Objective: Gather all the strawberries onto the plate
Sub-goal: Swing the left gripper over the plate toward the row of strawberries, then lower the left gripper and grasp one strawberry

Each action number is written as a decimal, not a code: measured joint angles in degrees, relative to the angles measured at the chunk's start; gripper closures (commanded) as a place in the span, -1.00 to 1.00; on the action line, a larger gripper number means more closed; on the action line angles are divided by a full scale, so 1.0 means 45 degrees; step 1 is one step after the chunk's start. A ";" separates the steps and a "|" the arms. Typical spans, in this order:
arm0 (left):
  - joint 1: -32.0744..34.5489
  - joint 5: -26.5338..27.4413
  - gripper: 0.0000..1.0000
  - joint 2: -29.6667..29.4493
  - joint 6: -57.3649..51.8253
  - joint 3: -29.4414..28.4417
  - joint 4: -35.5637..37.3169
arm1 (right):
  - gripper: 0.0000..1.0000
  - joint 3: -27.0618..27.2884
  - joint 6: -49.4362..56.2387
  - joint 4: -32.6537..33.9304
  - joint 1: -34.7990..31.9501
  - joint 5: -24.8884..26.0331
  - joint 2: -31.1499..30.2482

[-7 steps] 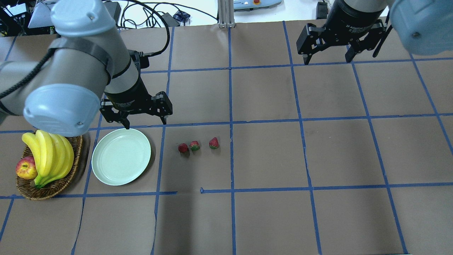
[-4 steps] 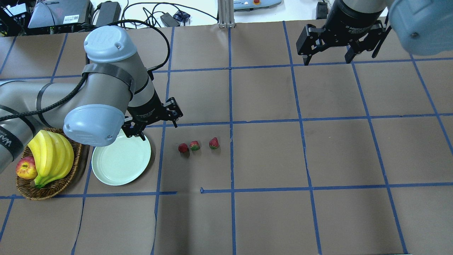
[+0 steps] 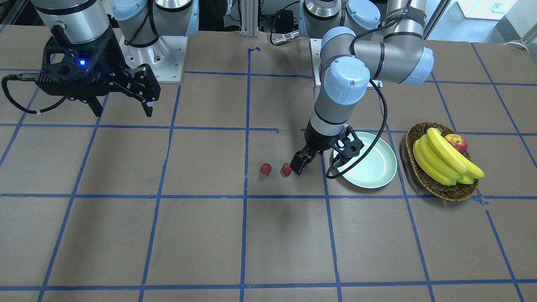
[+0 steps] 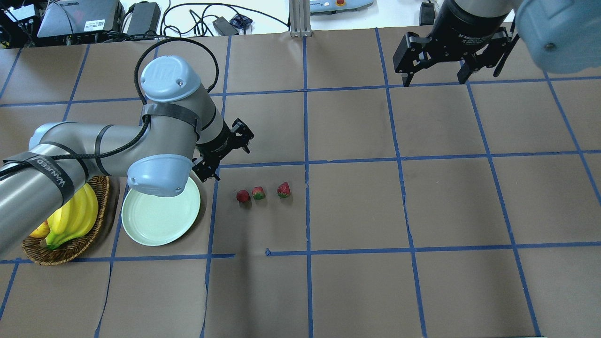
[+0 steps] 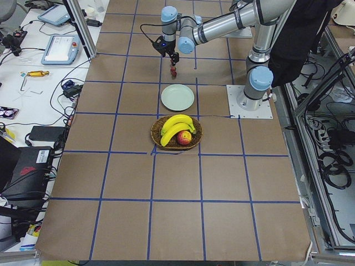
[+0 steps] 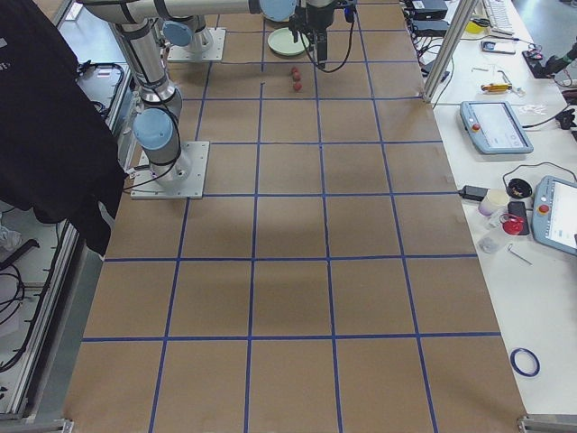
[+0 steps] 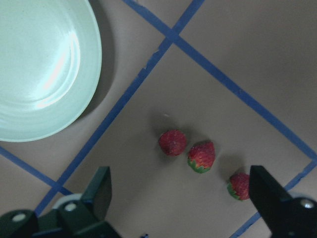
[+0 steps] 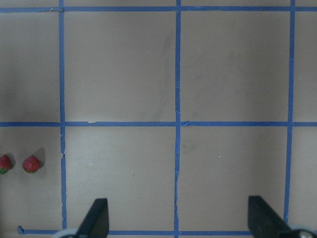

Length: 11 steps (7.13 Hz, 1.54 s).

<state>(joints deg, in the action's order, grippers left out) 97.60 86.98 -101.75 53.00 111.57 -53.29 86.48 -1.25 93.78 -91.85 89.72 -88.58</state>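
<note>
Three strawberries lie in a row on the brown table: left (image 4: 242, 195), middle (image 4: 258, 193), right (image 4: 283, 189). The left wrist view shows all three (image 7: 173, 142) (image 7: 201, 156) (image 7: 239, 186). The mint plate (image 4: 159, 216) (image 3: 369, 161) (image 7: 39, 64) sits empty to their left. My left gripper (image 4: 231, 164) (image 3: 321, 165) (image 7: 183, 198) is open and empty, hovering between the plate's far rim and the strawberries. In the front view one finger hides the nearest strawberry. My right gripper (image 4: 434, 80) (image 3: 123, 111) (image 8: 178, 218) is open and empty, high over the far right of the table.
A wicker basket (image 4: 70, 251) (image 3: 423, 178) with bananas (image 4: 75, 216) and an apple (image 3: 456, 141) stands left of the plate, partly under my left arm. Blue tape lines cross the table. Cables and devices lie beyond the far edge.
My left arm has swung right, from over the plate's far rim towards the strawberries, and the gripper has turned. The right arm, strawberries and plate have not moved.
</note>
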 measured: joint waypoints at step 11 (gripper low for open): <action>0.2832 0.0644 -0.26 -0.2866 0.3195 0.0226 0.2659 | -1.00 0.0019 -0.0027 0.0017 0.0000 0.0003 -0.0013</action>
<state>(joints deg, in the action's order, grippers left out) 110.35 89.88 -114.65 67.37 112.58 -41.33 86.57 -1.37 93.85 -91.84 89.73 -88.64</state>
